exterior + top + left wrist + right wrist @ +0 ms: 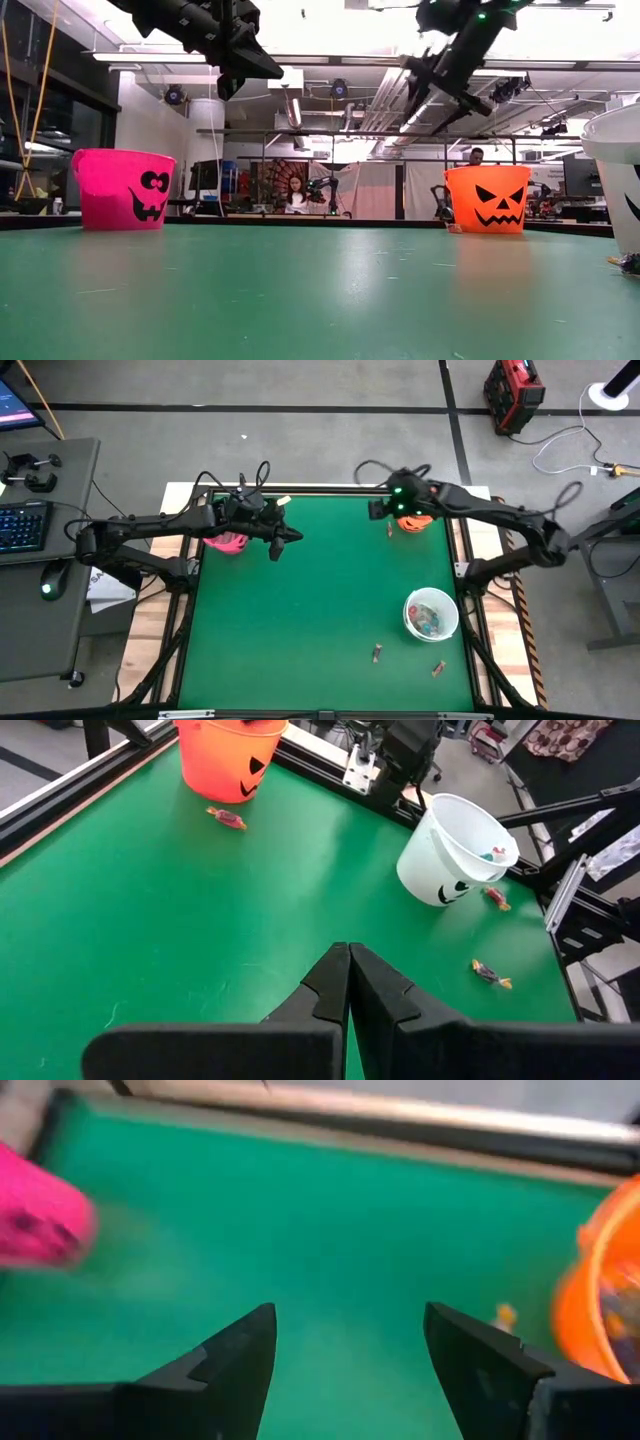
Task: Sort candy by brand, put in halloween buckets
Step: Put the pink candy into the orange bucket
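Three halloween buckets stand upright on the green table: pink at the far left, orange at the far right, white at the near right with candy inside. Loose candy lies beside the orange bucket and near the front edge. My left gripper hovers shut and empty above the table, right of the pink bucket. My right gripper hangs open and empty, high in the air just left of the orange bucket. A candy lies on the table beneath it.
The table's metal frame runs along its edges. The middle of the green surface lies bare between the buckets. The left wrist view shows two candies on the table beside the white bucket, and one by the orange bucket.
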Controlling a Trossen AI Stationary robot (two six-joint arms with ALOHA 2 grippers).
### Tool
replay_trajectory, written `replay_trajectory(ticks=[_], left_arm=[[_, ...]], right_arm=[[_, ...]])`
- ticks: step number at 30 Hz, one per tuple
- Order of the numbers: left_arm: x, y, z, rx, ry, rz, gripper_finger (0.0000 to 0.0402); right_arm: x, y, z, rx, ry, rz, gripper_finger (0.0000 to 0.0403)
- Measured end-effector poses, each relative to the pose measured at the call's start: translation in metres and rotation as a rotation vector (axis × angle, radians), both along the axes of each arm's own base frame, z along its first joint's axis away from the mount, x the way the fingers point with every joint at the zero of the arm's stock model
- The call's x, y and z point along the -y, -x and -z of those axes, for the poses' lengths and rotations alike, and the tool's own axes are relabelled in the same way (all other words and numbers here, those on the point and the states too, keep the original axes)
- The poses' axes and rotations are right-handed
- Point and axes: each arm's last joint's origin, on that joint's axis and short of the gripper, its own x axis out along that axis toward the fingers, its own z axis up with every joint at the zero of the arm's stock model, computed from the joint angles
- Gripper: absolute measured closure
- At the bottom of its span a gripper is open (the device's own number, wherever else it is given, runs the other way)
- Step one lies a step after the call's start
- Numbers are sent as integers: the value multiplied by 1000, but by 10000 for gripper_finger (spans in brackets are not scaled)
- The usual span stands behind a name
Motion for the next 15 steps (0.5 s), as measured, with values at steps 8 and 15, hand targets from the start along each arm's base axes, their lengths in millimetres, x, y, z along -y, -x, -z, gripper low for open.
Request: replay_trajectory(ticks=[8,15], left_arm=[[0,0,0,0,0,-4,402],[0,0,0,-2,-2,-2,401]], right_arm=[[6,-44,40,-391,-109,-45,158],[-15,-65,70,-495,-38,165,158]])
